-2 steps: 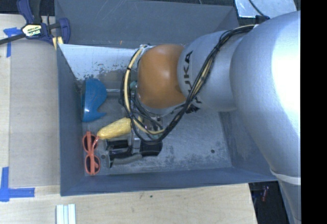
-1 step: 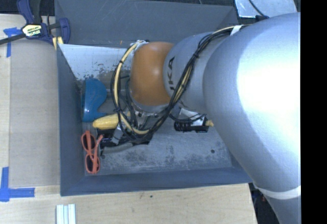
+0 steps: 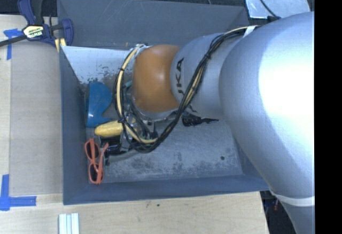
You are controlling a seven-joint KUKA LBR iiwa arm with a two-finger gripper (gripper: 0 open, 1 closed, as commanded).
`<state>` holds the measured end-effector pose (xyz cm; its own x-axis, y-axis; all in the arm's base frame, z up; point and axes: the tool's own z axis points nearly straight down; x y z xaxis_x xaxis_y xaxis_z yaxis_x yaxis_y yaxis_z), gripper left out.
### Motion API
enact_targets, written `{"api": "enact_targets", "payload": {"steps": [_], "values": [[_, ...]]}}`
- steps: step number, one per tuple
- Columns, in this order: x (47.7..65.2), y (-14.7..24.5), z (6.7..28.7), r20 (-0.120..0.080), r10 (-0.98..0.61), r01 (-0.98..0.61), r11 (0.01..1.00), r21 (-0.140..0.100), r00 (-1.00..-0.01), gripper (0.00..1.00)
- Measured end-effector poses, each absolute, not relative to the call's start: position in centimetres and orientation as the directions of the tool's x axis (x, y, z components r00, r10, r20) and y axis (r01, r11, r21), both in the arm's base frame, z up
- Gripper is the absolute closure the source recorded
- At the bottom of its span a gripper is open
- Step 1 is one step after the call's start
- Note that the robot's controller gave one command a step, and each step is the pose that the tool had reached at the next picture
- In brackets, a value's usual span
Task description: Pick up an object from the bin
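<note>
Yellow banana-shaped piece (image 3: 108, 130) is logged as the likeliest pick. In the camera view it lies on the floor of the grey bin (image 3: 187, 161), just below-left of the orange wrist cover (image 3: 155, 78) and touching the cable bundle under that cover. A blue scoop-like thing (image 3: 98, 102) is seen directly left of the cover, just above the yellow piece. A pair of red-orange sunglasses lies further below-left of the cover, near the bin wall. The jaws are hidden beneath the cover and cables, so it cannot be told whether they are apart or together, and nothing is seen between them. Progress is judged early to middle: the arm is down in the bin beside the three things, but no thing is shown lifted. Grasp, lift and clearing of the bin are left.
</note>
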<state>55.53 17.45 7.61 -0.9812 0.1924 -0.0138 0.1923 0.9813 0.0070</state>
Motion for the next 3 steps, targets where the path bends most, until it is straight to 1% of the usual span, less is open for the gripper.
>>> {"api": "enact_targets", "payload": {"steps": [1,2,3], "values": [[55.5,17.4,7.6,-0.014,0.193,0.193,0.981,0.007,-0.981,1.00],[55.2,17.3,9.5,-0.004,0.193,0.193,0.981,0.001,-0.981,1.00],[55.3,17.4,13.6,-0.008,0.193,0.193,0.981,0.004,-0.981,1.00]]}}
